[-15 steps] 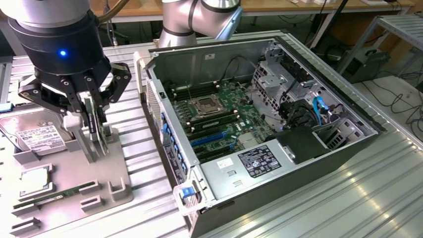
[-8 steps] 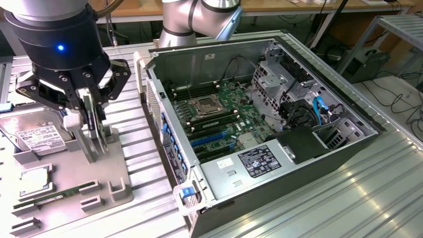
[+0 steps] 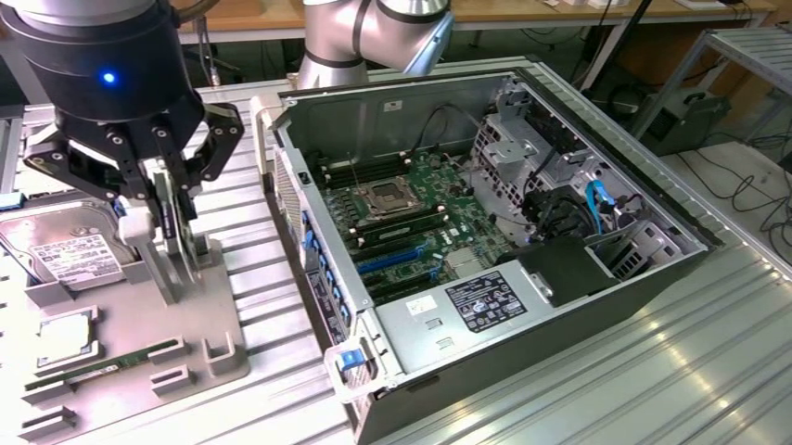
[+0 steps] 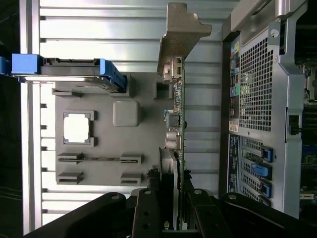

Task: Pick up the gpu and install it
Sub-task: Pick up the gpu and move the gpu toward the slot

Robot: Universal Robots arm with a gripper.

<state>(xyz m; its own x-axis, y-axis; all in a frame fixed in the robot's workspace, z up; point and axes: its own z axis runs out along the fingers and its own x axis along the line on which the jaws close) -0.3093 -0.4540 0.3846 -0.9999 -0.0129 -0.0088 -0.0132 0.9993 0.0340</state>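
One thin graphics card [image 3: 173,243] stands on edge in a grey plastic tray [image 3: 236,311], straight below my claw [image 3: 173,202]. In the exterior view, my black fingers come down on its two flat faces and pinch the upper edge. I judge it gripped, with its lower edge down between the tray's slotted posts. The open computer case [image 3: 371,116] is bare sheet metal around a green board with blue slots [image 3: 393,261]. It sits just beside the tray, toward the exterior view's right. A silver hard drive [image 3: 69,252] rests on the tray's side away from the case.

From my wrist, the card [image 4: 181,116] is a dark green strip seen edge-on. It runs level, away from my claw [image 4: 176,215], to a bent, matte silver bracket [image 4: 181,37]. Its long axis lies parallel to the case's perforated back wall [image 4: 255,89], near it but apart.
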